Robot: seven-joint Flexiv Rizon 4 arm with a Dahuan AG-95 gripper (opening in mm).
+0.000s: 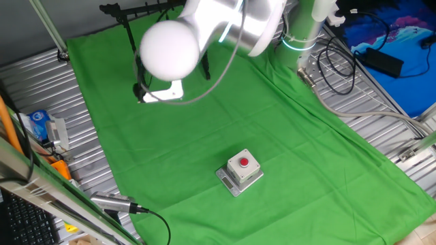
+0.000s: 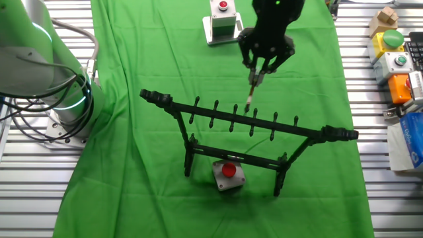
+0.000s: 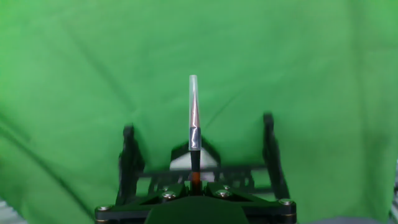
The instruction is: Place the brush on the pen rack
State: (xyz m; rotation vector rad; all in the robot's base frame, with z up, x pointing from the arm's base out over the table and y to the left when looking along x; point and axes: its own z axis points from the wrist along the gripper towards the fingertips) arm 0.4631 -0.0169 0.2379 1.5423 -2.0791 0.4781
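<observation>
Gripper [image 2: 260,71] clamps the brush [image 2: 250,94] near top centre, tip hanging just above the pen rack [image 2: 254,123] mid-frame. Risk now: that thin shaft could tilt, miss the pegs and drop onto the cloth [image 2: 132,165].

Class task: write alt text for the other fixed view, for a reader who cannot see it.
A black gripper holds a thin brush pointing down, just behind the pegged top bar of a black pen rack standing on green cloth. A red-button box sits under the rack.
</observation>
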